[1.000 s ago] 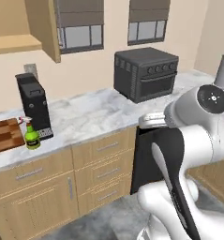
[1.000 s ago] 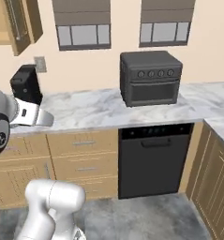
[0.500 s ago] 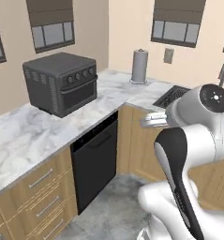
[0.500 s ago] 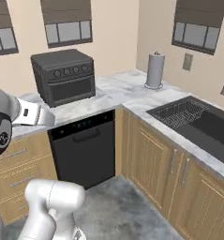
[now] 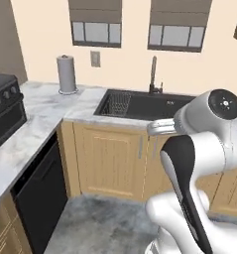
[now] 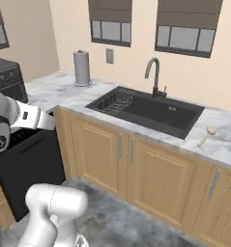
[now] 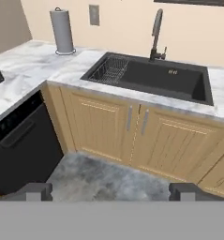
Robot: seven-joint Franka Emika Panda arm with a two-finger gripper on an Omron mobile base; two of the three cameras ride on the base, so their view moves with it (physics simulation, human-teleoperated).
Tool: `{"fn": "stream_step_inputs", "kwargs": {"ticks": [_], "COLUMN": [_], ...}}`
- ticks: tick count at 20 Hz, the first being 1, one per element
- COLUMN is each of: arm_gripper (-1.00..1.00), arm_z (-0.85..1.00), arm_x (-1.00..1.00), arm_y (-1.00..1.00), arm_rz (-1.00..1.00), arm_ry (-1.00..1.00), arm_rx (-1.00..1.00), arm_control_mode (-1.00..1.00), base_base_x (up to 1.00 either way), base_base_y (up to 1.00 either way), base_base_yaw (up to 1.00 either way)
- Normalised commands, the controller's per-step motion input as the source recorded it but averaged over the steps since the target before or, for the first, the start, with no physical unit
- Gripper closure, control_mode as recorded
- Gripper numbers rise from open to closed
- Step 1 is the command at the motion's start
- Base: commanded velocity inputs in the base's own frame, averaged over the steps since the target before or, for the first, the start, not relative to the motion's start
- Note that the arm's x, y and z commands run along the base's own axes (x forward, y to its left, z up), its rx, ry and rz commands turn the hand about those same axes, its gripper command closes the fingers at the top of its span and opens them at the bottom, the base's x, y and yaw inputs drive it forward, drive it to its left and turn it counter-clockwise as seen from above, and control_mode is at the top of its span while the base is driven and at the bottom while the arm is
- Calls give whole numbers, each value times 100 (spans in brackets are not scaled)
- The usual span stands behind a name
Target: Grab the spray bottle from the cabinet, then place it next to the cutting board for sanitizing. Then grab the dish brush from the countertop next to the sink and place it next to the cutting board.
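dish brush [image 6: 205, 136] on countertop [image 6: 223, 140] just right of sink [image 6: 151, 110], well apart from arm | gripper [image 7: 111, 191] spread wide, empty | likely light, stiff, thin – grasp mid-handle, not disc head – may roll/slip

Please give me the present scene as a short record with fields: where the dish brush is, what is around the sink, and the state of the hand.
dish brush: lies on the countertop, right of the sink, apart from it
sink: black basin, wire rack in its left end
faucet: stands behind the sink
paper towel roll: upright on the countertop, left of the sink
hand: open, holds nothing, far from the brush
task stage: brush not yet picked up
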Motion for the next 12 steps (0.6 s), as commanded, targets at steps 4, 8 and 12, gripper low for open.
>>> {"fn": "stream_step_inputs", "kwargs": {"ticks": [4,8,12], "arm_gripper": [-100,-100,-100], "arm_z": [0,0,0], "arm_x": [0,0,0], "arm_y": [0,0,0], "arm_rz": [0,0,0], "arm_ry": [0,0,0], "arm_rx": [0,0,0], "arm_control_mode": [100,100,100], "base_base_x": [0,20,44], "base_base_y": [-63,-69,-68], "base_base_yaw": [-46,-30,-21]}}
